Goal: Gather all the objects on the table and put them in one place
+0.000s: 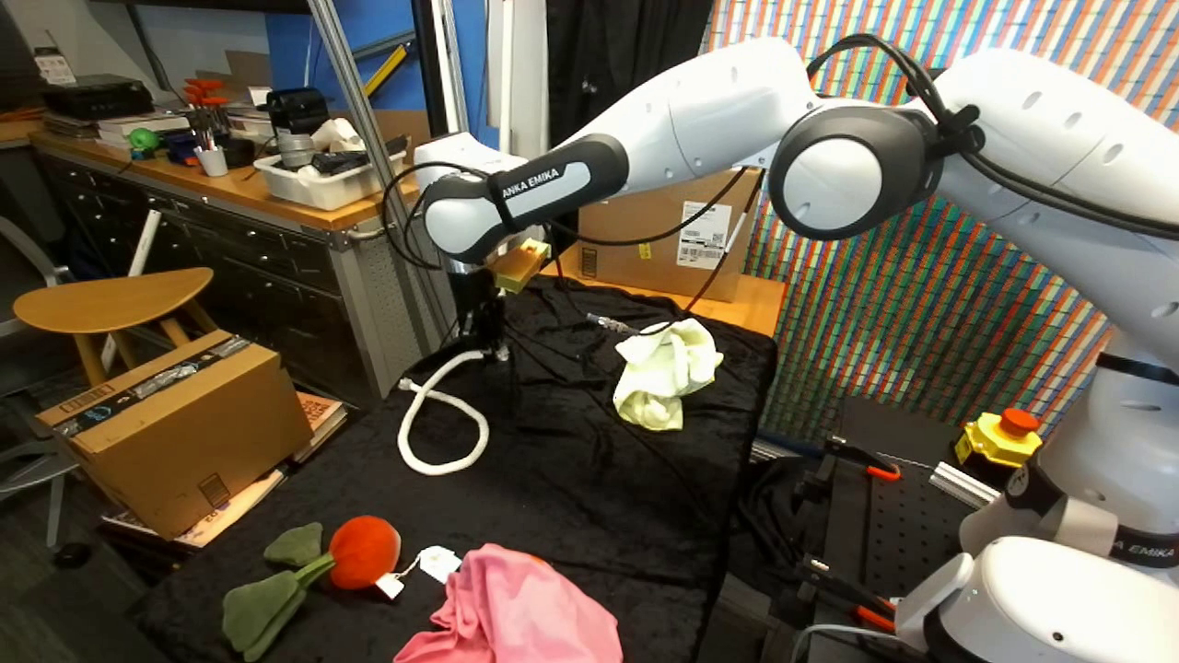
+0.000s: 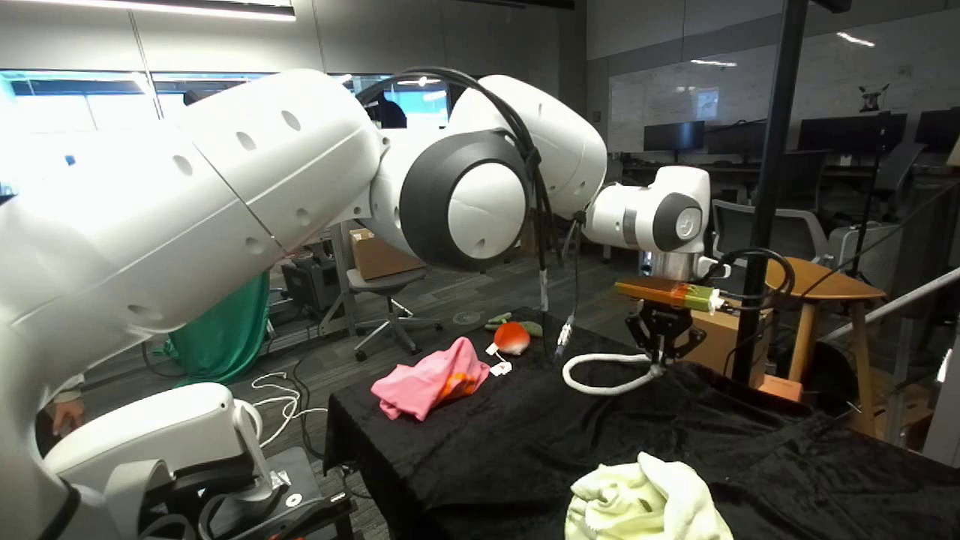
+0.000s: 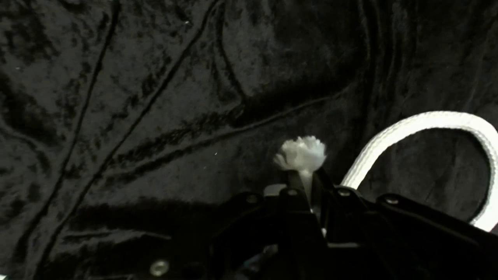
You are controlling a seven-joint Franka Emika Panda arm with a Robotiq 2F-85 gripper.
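A white arm (image 1: 686,120) reaches over the black-draped tabletop (image 1: 571,502) and ends in a dark hand (image 3: 308,182), its jaws narrow and pinching a white rope (image 1: 442,469). The grip sits close to the rope's frayed tip (image 3: 302,153) — in the wrist view that tuft pokes out past the jaws — while the rest bends round in a loop. In an exterior view the loop lies left of the hand and a little nearer; whether it touches the tabletop or hangs just above it, I cannot tell.

The remaining things lie on the tabletop, apart from the rope. With left and right taken from that same view, a crumpled pale yellow cloth (image 1: 665,378) is at the far right. A red plush radish (image 1: 366,551) rests at the near left, its green leaves (image 1: 265,608) farther left, with white paper tags (image 1: 438,564) strung on its right side. Just right of the tags, also on the near side, is a bunched pink cloth (image 1: 525,608), on which an exterior view shows an orange patch (image 2: 459,386). Off the tabletop, a taped cardboard box (image 1: 184,433) stands to the left, and a yellow switch box (image 1: 997,444) with a red button (image 1: 1020,423) sits to the right, near the arm's base (image 1: 1110,442).
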